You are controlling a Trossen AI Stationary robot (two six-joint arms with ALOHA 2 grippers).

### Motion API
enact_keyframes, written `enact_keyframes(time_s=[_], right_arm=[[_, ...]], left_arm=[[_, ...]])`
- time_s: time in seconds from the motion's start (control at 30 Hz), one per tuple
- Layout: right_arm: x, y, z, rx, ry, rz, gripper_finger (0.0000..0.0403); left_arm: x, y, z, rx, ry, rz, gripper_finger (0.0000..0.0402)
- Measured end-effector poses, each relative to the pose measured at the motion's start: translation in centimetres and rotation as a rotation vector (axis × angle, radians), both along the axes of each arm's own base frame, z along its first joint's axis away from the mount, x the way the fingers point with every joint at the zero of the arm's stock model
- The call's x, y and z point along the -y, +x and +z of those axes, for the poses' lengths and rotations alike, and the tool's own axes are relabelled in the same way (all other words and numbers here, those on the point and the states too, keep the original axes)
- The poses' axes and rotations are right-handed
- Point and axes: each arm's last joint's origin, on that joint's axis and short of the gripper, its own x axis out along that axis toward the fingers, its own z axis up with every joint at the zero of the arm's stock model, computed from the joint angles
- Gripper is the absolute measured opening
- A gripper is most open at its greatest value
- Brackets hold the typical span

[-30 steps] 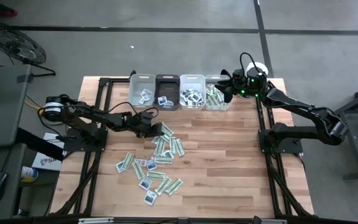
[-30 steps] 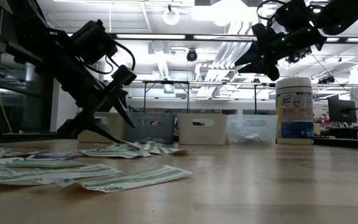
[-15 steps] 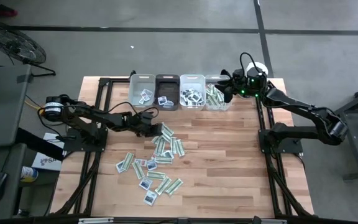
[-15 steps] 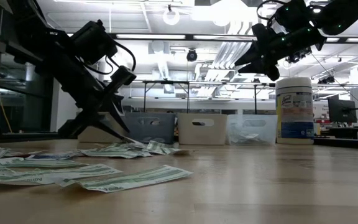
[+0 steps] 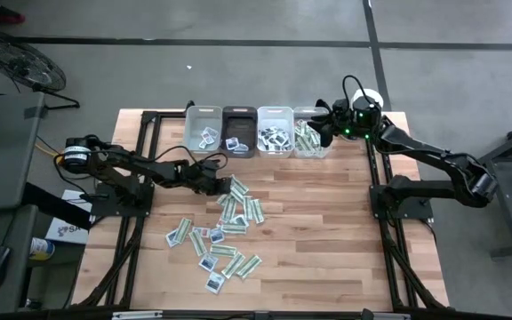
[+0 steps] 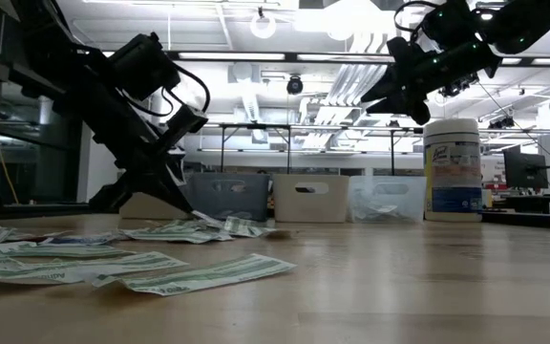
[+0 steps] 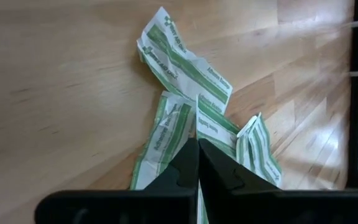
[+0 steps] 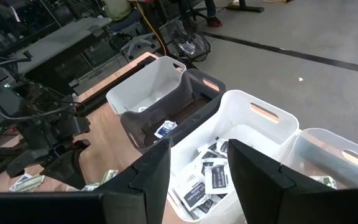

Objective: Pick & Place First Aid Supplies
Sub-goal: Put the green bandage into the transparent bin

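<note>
Many small flat packets point(image 5: 228, 227), green-and-white strips and squarish white ones, lie scattered on the wooden table point(image 5: 327, 249); they also show in the low view point(image 6: 189, 275). My left gripper point(image 5: 224, 186) is down at the far end of this scatter, shut on a green-and-white strip point(image 7: 213, 127). In the low view its fingertips point(image 6: 183, 203) are at table height. My right gripper point(image 5: 324, 125) hangs open above the row of bins point(image 8: 253, 130), holding nothing. My left gripper pinches a green-and-white strip by its near edge point(image 7: 198, 123) between its two fingers. The fingers slant down from the table's left. The strip still lies on the table among its neighbours.
Four small bins point(image 5: 256, 132) stand in a row at the far edge, each with some packets inside. A tall white canister point(image 6: 452, 170) stands to their right. Black frame rails point(image 5: 380, 222) run along both sides of the table. The table's near right part is bare wood.
My left gripper has shut its fingers on a strip at the far end of the scatter, staying in place and rolling slightly. The nearby strips have shifted a little, one end lifting.
</note>
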Motion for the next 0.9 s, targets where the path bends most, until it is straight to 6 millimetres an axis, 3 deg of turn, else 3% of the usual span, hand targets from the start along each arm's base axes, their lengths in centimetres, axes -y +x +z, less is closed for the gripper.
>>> enact_keyframes(time_s=[0.6,0.9], right_arm=[[-0.2,0.1,-0.1,0.008,0.023,0.063,0.0158],[-0.5,0.2,0.0,0.034,0.049,0.172,0.0162]], left_arm=[[0.0,0.6,0.8,0.096,0.052,-0.081,0.0],[0.0,0.4,2.4,0.171,0.113,-0.109,0.0]])
